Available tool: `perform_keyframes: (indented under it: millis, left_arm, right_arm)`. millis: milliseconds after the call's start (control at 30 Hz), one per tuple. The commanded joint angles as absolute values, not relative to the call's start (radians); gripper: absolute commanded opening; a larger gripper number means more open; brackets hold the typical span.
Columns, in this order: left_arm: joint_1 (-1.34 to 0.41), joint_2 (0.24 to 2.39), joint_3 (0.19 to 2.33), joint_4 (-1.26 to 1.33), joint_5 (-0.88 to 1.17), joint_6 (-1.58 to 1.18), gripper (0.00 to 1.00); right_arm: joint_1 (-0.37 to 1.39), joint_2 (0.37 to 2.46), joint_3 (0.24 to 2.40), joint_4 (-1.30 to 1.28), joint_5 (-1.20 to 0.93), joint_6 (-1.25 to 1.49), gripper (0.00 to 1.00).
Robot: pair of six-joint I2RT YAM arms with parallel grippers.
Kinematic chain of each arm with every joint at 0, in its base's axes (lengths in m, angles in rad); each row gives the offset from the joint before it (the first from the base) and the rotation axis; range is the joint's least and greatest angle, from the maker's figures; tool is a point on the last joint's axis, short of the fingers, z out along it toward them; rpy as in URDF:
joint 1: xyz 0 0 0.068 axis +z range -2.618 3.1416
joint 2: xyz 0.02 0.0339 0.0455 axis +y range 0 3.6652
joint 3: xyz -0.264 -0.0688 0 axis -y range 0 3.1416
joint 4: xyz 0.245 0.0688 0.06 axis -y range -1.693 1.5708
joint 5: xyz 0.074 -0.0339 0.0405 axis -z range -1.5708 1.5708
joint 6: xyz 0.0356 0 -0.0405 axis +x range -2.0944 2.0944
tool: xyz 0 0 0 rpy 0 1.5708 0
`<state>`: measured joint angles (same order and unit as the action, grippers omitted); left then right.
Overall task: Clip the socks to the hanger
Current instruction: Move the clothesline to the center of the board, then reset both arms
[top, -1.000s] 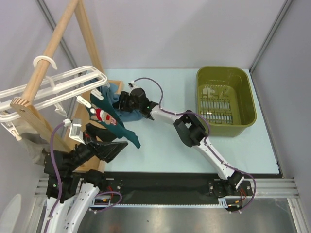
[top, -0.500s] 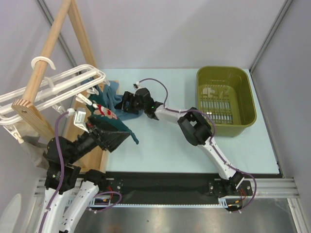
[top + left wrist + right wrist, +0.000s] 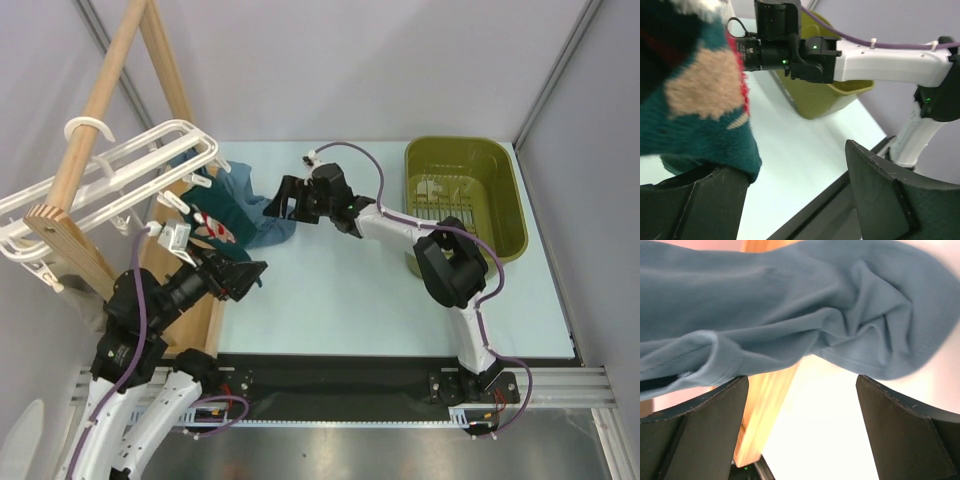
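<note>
Standing there watching, the hanger (image 3: 120, 175) hung off the wooden rack (image 3: 105, 95) in the upper left of the overhead view. It was tilted, with its right end poking out over the left edge of the table (image 3: 340, 300). The motif sock (image 3: 213, 228) dangled right under that end, though I couldn't tell if a clip actually had it. The left gripper (image 3: 795, 160) sat just below it, lower left of centre, spread wide with nothing pinched. In its own wrist view the sock's teal end just draped over the top of one finger at the left of frame. The blue sock (image 3: 790, 305) was bunched up just right of the motif one, near the middle of the overhead view, up against the rack's wood. The right gripper (image 3: 280, 197) pointed at it from the right, also wide apart and holding nothing. Its wrist view had the sock filling the top of the frame beyond the fingertips, with one fold touching or nearly touching the left finger, hard to say which. The green basket (image 3: 460, 142) sat in the upper right, well apart from all that.
</note>
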<state>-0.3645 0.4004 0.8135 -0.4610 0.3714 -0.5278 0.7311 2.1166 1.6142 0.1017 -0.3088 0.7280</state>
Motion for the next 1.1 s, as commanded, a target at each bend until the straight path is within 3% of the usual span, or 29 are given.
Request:
perform_keyframes:
  millis: [0, 100, 300, 467, 567, 733, 1067]
  left_arm:
    - [-0.46, 0.43, 0.793, -0.563, 0.238, -0.457, 0.79]
    - [-0.561, 0.388, 0.724, -0.54, 0.092, -0.388, 0.83]
    - [-0.58, 0.278, 0.634, -0.419, 0.04, -0.425, 0.99]
    - [-0.58, 0.139, 0.457, -0.235, 0.035, -0.59, 0.99]
    - [-0.58, 0.097, 0.385, -0.274, -0.107, -0.713, 0.99]
    - [-0.58, 0.149, 0.322, -0.296, -0.193, -0.842, 1.0]
    - [-0.581, 0.507, 0.227, -0.042, -0.094, -0.968, 0.99]
  right_arm:
    - [0.727, 2.085, 1.588, 0.094, -0.351, 0.686, 0.95]
    - [0.729, 2.08, 1.575, 0.086, -0.364, 0.67, 0.96]
    - [0.723, 2.065, 1.536, 0.089, -0.373, 0.652, 0.98]
    - [0.712, 2.036, 1.488, 0.112, -0.377, 0.649, 0.99]
    - [0.7, 2.017, 1.453, 0.126, -0.386, 0.652, 1.0]
    - [0.693, 1.993, 1.393, 0.159, -0.399, 0.653, 1.0]
    - [0.68, 1.939, 1.273, 0.206, -0.41, 0.667, 1.0]
